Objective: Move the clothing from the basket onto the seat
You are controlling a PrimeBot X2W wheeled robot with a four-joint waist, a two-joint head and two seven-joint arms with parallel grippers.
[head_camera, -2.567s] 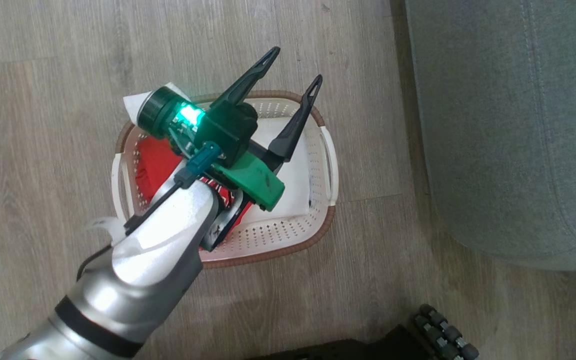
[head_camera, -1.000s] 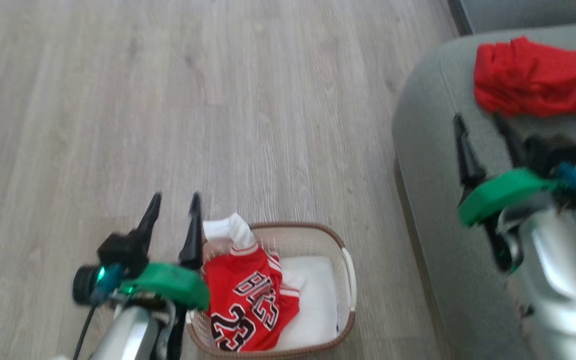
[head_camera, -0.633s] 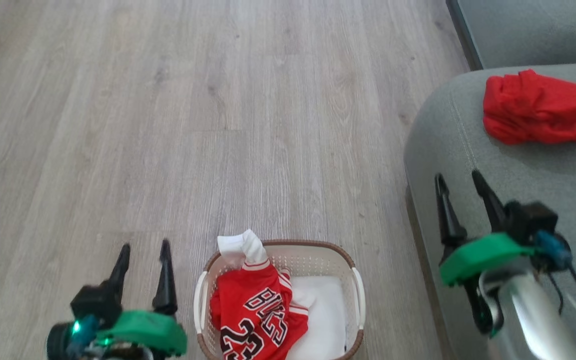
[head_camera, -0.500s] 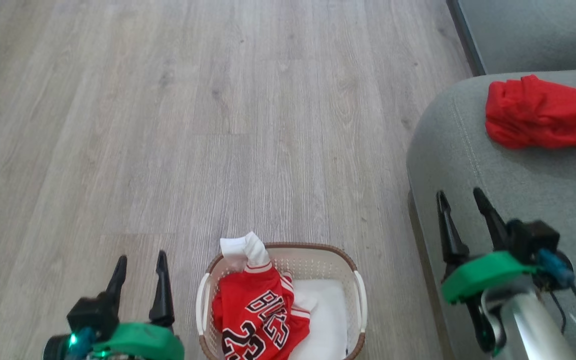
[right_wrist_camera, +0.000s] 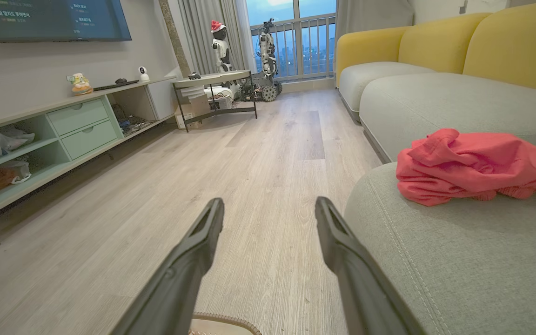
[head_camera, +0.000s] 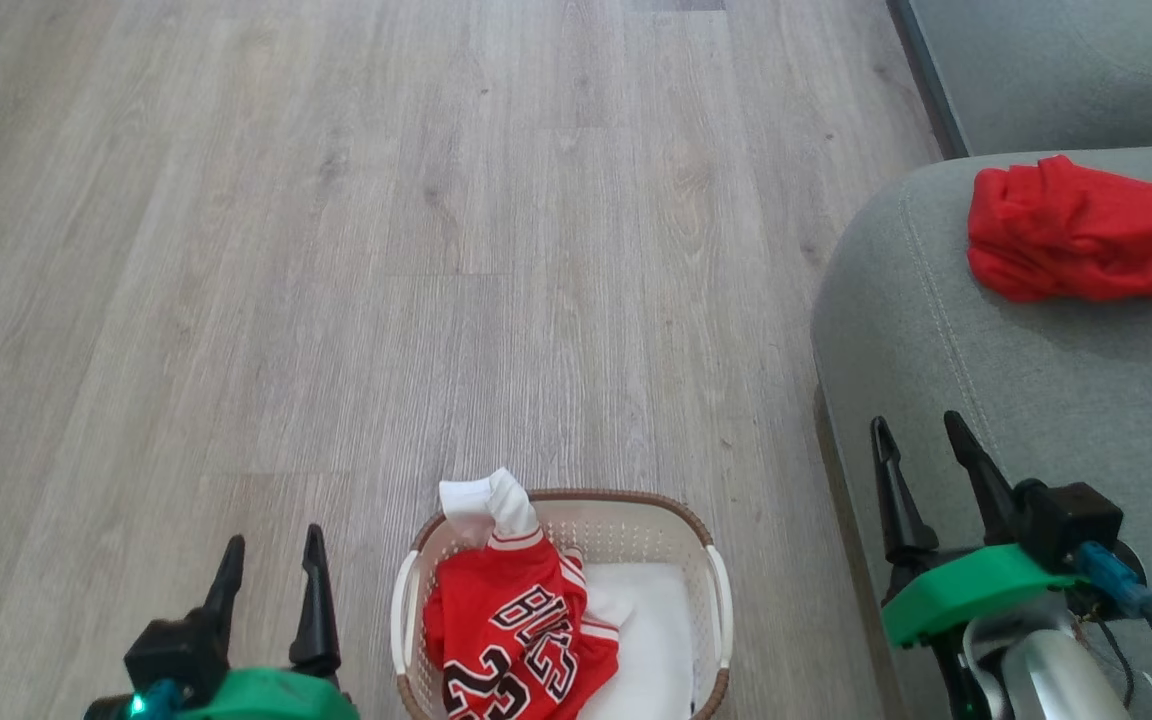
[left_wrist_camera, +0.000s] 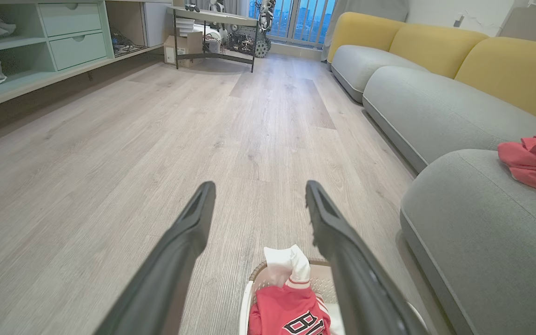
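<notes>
As both stand wide apart, left pincer (head_camera: 273,537) and right pincer (head_camera: 916,421) hold nothing.

Basket (head_camera: 626,518): cream, perforated, brown-rimmed, upright on floor (head_camera: 436,250).
Seat (head_camera: 996,400): grey-green cushion, right of basket.
Jersey (head_camera: 521,635): red, number 23, crumpled in basket, white sleeve over far rim.
Shorts (head_camera: 1081,232): red, bunched on seat.

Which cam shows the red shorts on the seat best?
Right wrist view: the shorts lie close, large and nearly whole on the seat. Head view has them from above, clipped at its right edge; left wrist view, small and clipped.
</notes>
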